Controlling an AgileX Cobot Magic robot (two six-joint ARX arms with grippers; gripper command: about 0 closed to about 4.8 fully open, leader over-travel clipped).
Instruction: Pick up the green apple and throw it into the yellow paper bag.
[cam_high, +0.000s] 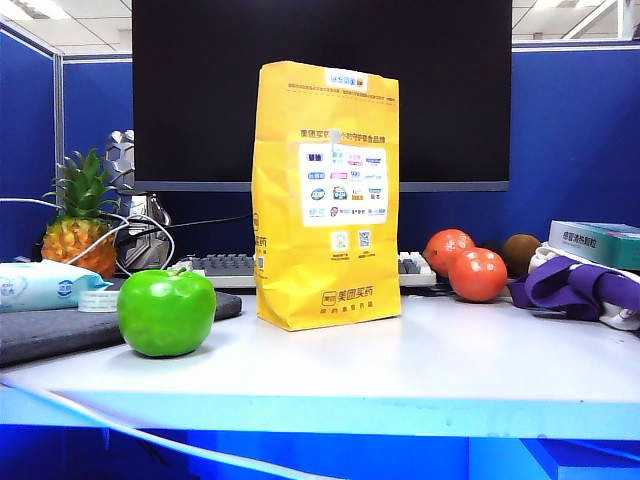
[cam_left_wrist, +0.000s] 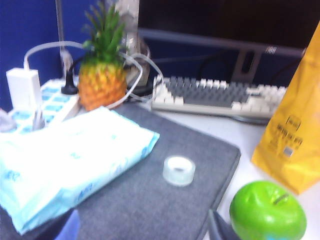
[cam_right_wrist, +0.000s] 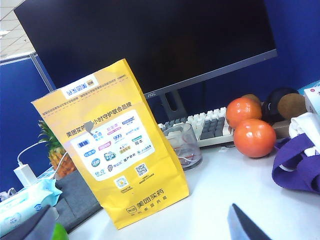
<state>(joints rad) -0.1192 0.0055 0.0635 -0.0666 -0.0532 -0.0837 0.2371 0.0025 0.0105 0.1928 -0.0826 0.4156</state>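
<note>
The glossy green apple (cam_high: 166, 312) sits on the white table near its front left, just off the edge of a grey mat. The tall yellow paper bag (cam_high: 327, 195) stands upright just right of it, its white printed panel facing front. Neither gripper shows in the exterior view. In the left wrist view my left gripper (cam_left_wrist: 142, 235) is open over the grey mat, one dark fingertip (cam_left_wrist: 220, 230) close beside the apple (cam_left_wrist: 267, 210); the bag (cam_left_wrist: 295, 145) is just behind the apple. My right gripper (cam_right_wrist: 140, 236) is open, facing the bag (cam_right_wrist: 112, 150), with a sliver of the apple (cam_right_wrist: 60, 233) by one finger.
On the left are a pineapple (cam_high: 80, 215), a pack of wipes (cam_high: 40, 285), a tape roll (cam_high: 98, 300) and the grey mat (cam_high: 60, 330). A keyboard (cam_high: 225, 265) and monitor stand behind the bag. Two oranges (cam_high: 478, 275), a purple cloth (cam_high: 580, 285) and a box (cam_high: 600, 242) lie right.
</note>
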